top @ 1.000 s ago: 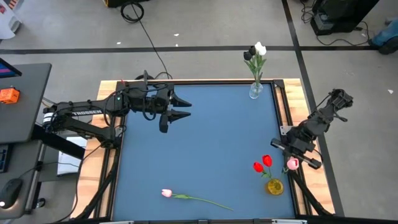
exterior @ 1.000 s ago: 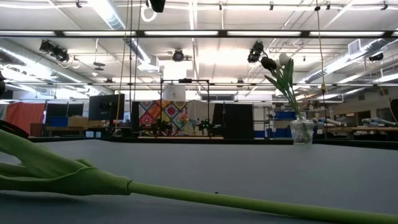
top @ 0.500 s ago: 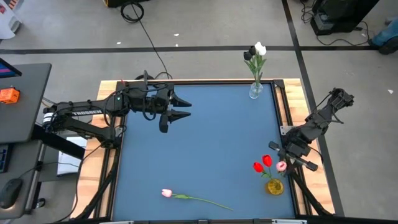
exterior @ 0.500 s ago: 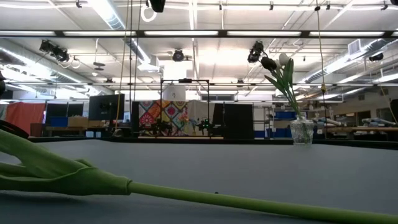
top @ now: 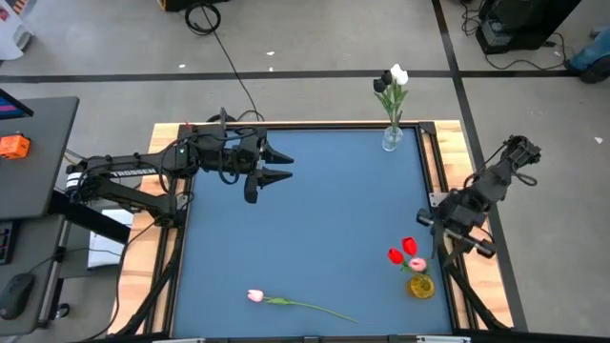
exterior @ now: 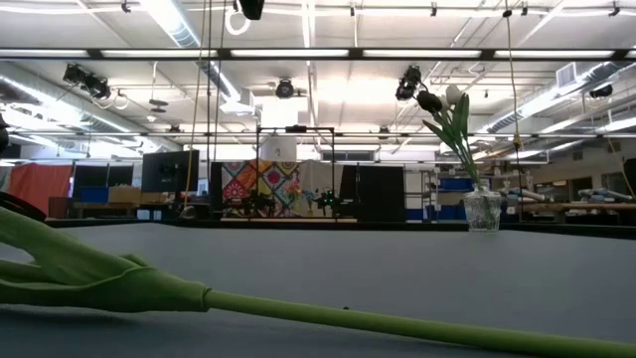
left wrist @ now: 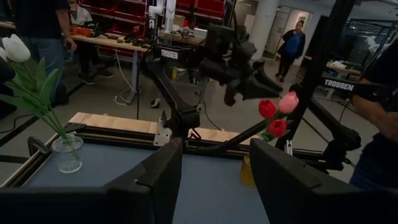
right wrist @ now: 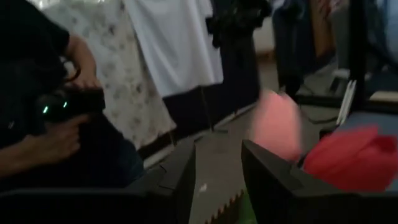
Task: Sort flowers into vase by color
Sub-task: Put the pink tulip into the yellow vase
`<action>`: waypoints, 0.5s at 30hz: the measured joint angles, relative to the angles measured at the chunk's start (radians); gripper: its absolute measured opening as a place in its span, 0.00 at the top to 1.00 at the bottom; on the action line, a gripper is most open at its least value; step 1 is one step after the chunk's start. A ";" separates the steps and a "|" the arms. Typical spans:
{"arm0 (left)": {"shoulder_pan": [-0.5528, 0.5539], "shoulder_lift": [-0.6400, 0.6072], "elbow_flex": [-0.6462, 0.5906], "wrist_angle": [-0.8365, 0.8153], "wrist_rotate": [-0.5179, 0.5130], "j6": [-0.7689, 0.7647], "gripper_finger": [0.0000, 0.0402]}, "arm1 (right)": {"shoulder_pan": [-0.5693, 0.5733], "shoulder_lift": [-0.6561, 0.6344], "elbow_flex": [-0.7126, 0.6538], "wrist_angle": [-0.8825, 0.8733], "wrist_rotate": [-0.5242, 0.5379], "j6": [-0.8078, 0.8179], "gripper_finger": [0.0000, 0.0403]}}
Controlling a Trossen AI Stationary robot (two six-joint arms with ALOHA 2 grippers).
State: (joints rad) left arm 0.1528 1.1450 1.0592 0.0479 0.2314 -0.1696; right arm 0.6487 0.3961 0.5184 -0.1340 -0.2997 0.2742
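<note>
A yellow vase (top: 420, 285) at the table's near right holds two red flowers (top: 402, 251) and a pink flower (top: 416, 264), whose head leans against the reds. My right gripper (top: 440, 242) hangs open just right of those heads, nothing pinched; in its wrist view the pink head (right wrist: 277, 124) and a red head (right wrist: 348, 152) lie just beyond the fingers. A clear vase (top: 392, 139) at the far right holds a black and a white flower (top: 393, 78). Another pink flower (top: 255, 296) lies flat near the front edge. My left gripper (top: 282, 164) hovers open over the far left.
The lying flower's long green stem (exterior: 298, 313) runs along the table's near edge toward the right. Wooden frame rails (top: 448, 181) border the blue mat. People stand beyond the table in both wrist views (left wrist: 292, 43).
My right gripper has opened and let go of the pink flower. The flower's head has swung from beside the fingers toward the table's left and now leans on the red heads above the yellow vase. The left arm has kept still.
</note>
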 joint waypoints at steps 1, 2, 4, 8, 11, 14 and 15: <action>0.000 0.000 0.000 0.000 0.000 0.000 0.52 | 0.000 -0.010 0.006 0.001 0.012 0.003 0.66; 0.000 0.000 0.000 0.000 0.000 0.000 0.52 | 0.000 -0.021 0.013 0.002 0.027 0.006 0.66; 0.000 0.000 0.000 0.000 0.000 0.000 0.52 | 0.000 -0.042 0.029 0.001 0.058 0.011 0.66; 0.000 0.000 0.000 0.000 0.000 0.000 0.52 | 0.000 -0.079 0.069 0.023 0.147 0.007 0.66; 0.000 0.000 0.000 0.000 0.000 0.000 0.52 | 0.000 -0.096 0.092 0.071 0.216 0.003 0.66; 0.000 0.000 0.000 0.000 0.000 0.000 0.52 | 0.000 -0.105 0.112 0.117 0.265 0.018 0.66; 0.000 0.000 0.000 0.000 0.000 0.000 0.52 | 0.000 -0.106 0.117 0.123 0.284 0.025 0.66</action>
State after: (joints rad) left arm 0.1528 1.1450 1.0592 0.0479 0.2314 -0.1696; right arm 0.6487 0.2905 0.6359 -0.0106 -0.0161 0.2989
